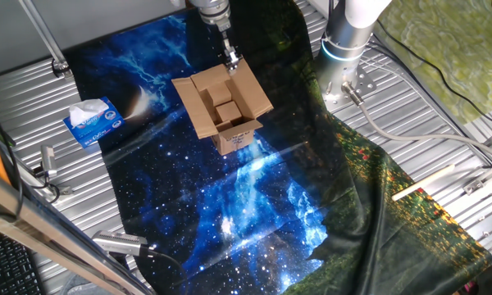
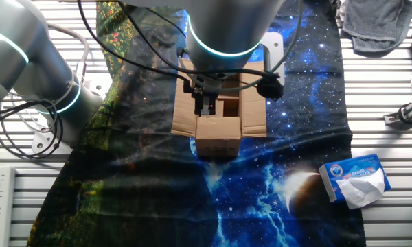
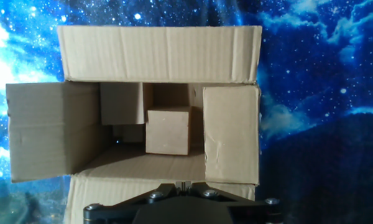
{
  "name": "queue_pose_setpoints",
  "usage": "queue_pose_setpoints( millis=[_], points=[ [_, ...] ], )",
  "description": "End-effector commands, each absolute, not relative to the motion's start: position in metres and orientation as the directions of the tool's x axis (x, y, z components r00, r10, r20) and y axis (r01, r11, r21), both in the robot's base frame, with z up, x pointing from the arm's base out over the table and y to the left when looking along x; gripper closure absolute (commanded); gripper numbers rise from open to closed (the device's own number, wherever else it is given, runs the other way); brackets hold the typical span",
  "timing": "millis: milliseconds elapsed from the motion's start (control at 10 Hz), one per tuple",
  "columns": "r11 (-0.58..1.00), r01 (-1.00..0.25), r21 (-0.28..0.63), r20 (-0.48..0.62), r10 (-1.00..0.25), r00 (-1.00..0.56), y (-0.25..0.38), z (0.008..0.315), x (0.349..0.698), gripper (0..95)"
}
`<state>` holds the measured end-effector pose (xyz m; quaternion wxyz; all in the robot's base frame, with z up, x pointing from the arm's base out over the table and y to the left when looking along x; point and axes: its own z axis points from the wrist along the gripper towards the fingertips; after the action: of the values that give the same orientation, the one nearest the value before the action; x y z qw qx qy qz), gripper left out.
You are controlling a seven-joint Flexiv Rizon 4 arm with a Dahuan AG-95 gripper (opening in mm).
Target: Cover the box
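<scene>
- My gripper point(image 1: 230, 59) hangs over the far edge of the box point(image 1: 227, 111), fingertips down at one of its flaps; in this fixed view the fingers look drawn close together, but whether they pinch the cardboard I cannot tell.
- The other fixed view shows my gripper point(image 2: 206, 106) from the opposite side, dark against the carton's open mouth, with the wrist and its lit blue ring filling the top of the frame. Here too the fingers' state is unclear.
- The hand view shows the dark underside of my gripper point(image 3: 183, 205) at the bottom edge, fingertips closed and in sight. It alone looks straight down into the box point(image 3: 158, 118): four flaps splayed outward, and a smaller cardboard block point(image 3: 168, 130) standing inside.
- The box point(image 2: 220, 116) sits mid-table on a starry blue cloth point(image 1: 230, 205). Its white label point(image 1: 239, 138) with dark print appears only in the first fixed view, on the side wall facing that camera.
- A blue and white tissue box point(image 1: 93, 123) lies well apart from the carton at the cloth's edge, on the ribbed metal table point(image 1: 443, 139); it is out of the hand view.
- A grey cloth point(image 2: 376, 24) lies at the table's corner, seen only in the other fixed view.
</scene>
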<state>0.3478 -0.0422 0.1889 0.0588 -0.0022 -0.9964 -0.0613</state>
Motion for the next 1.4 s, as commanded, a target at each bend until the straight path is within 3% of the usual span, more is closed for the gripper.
queue_pose_setpoints(
  millis=[100, 1400],
  points=[
    [0.992, 0.010, 0.123, 0.109, -0.004, -0.994, -0.0422, 0.1887, 0.3474, 95.0],
    [0.992, -0.045, 0.121, 0.097, -0.057, -0.994, -0.0404, 0.1978, 0.3477, 95.0]
  ],
)
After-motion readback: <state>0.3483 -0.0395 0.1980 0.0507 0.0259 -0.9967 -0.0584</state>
